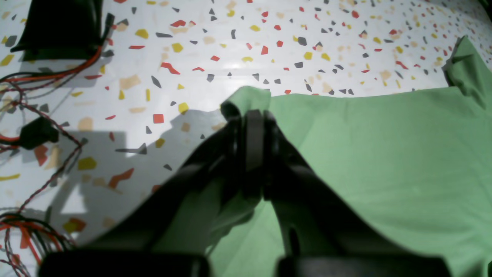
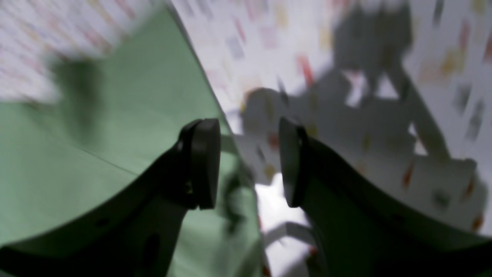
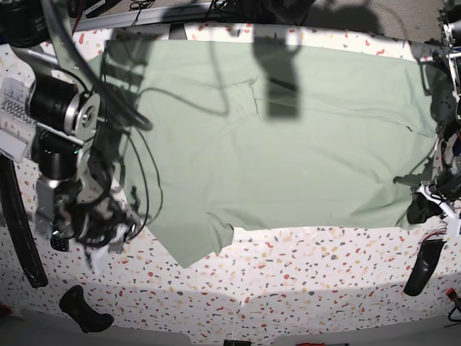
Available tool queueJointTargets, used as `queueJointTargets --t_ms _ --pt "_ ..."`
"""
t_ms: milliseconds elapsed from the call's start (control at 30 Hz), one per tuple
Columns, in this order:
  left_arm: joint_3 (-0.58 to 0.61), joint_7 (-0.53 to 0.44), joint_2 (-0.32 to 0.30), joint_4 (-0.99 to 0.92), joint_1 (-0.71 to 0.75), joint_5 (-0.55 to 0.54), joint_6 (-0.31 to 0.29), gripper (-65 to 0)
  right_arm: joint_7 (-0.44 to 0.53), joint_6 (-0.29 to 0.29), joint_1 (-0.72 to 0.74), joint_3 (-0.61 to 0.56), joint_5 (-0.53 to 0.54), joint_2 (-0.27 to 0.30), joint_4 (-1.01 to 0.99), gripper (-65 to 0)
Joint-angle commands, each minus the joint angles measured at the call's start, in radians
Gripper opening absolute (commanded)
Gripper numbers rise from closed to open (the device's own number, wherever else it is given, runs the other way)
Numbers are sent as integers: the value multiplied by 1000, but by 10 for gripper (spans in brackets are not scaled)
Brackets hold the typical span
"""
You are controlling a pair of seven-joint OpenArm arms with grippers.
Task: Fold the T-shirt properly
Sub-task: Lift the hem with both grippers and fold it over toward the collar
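Left gripper (image 1: 253,127) has its jaws pinched tight on a corner of the T-shirt (image 1: 384,161), with a little bunched flap of green sticking up just past the tips and more cloth drooping underneath between the finger arms. Right gripper (image 2: 250,161) is a different story: jaws standing well apart with nothing between them, one finger (image 2: 203,161) sitting over the shirt's edge and the other over bare table (image 2: 346,57), so the hem runs right through the gap. The shirt itself is pale sage green, thin, spread mostly flat across the speckled terrazzo table (image 3: 302,267), filling the far half, with soft wrinkles and a sleeve poking out toward the near side.
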Motion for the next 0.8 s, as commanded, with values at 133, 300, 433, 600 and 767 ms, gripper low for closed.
queueJointTargets --t_ms 133,300,433,600,767 --pt "-6 -24 -23 17 -24 -19 -3 -650 95 3 40 -61 -92 -31 -32 -402" --pt "-6 -24 -23 17 -24 -19 -3 -650 130 3 40 -65 -97 -71 -33 -402" --pt "-6 -24 -23 17 -24 -19 -3 -650 202 -8 40 -66 -181 -88 -33 -402" --pt "-6 -24 -23 17 -24 -19 -3 -650 211 -11 48 -66 -162 -77 -33 -322" --pt "-6 -25 -23 17 -24 -19 -3 -650 195 -11 46 -66 -141 -68 -33 -283"
